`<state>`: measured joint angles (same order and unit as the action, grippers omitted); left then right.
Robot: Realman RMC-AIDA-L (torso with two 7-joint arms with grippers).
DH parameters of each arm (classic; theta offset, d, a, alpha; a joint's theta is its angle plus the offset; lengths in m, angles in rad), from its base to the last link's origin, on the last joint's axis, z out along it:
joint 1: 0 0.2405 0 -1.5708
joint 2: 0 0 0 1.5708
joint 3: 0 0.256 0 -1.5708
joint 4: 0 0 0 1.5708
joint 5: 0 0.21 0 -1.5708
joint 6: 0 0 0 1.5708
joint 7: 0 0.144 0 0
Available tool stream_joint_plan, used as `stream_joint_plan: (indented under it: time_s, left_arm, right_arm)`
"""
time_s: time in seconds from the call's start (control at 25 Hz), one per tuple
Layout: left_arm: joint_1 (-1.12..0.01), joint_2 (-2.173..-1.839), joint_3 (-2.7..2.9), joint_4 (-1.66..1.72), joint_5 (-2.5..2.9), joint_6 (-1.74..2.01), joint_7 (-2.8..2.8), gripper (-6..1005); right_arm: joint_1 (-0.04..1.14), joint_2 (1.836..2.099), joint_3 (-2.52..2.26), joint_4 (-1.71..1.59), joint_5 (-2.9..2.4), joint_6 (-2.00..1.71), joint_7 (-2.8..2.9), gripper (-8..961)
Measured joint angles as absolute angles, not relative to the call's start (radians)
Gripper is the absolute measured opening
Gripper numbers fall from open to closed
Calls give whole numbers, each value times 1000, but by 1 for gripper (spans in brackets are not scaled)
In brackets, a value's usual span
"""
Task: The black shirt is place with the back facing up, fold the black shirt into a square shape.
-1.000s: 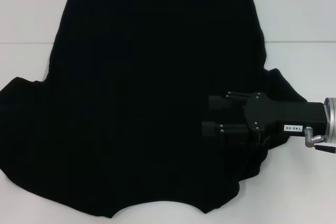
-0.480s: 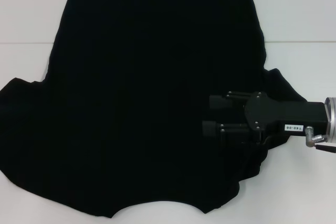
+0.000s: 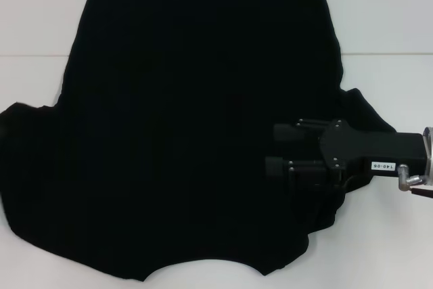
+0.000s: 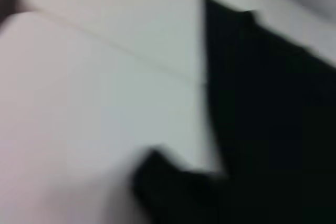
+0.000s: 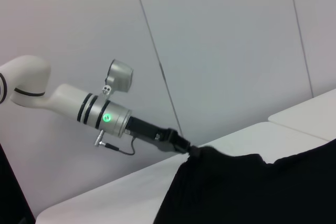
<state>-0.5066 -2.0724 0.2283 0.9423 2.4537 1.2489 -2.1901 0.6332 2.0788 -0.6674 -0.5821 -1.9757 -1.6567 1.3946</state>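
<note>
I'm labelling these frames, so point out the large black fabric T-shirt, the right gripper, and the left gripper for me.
Large black fabric T-shirt (image 3: 196, 120): head view, middle of the spread back panel.
Right gripper (image 3: 276, 148): head view, midway between its fingertips, over the shirt's right side.
Left gripper (image 5: 185, 148): right wrist view, its tip at the shirt's raised edge.

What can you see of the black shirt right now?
The black shirt is plain, soft, matte fabric spread nearly flat across the white table, its straight hem at the far side. The right end effector lies over its rumpled right sleeve. In the right wrist view the left end effector meets a lifted peak of cloth at the opposite edge.
</note>
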Motion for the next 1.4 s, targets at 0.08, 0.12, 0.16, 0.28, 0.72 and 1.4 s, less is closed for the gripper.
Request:
stream_joint_plan:
  time_s: [0.08,0.12,0.16,0.28,0.72,1.4]
  left_arm:
    - [-526,-2069,245,925,2408,1287,-2171,1]
    - [-540,-2069,269,908,2391,1300,-2164,1]
    - [-550,-2069,289,896,2382,1308,-2160,0]
    - [-590,-2085,396,858,2360,1315,-2143,-1]
    - [-641,-2137,673,829,2338,1338,-2091,83]
    - [-601,-2075,327,804,2099,1726,-1868,518]
  right_arm:
    - [630,2078,-666,-582,-1976,-1657,1393,818]
    - [627,2077,-666,-582,-1976,-1657,1391,818]
    - [626,2077,-666,-583,-1976,-1657,1390,817]
    - [623,2075,-665,-583,-1976,-1657,1390,817]
    - [617,2074,-655,-584,-1976,-1660,1389,818]
    - [622,1962,-580,-611,-1980,-1558,1742,818]
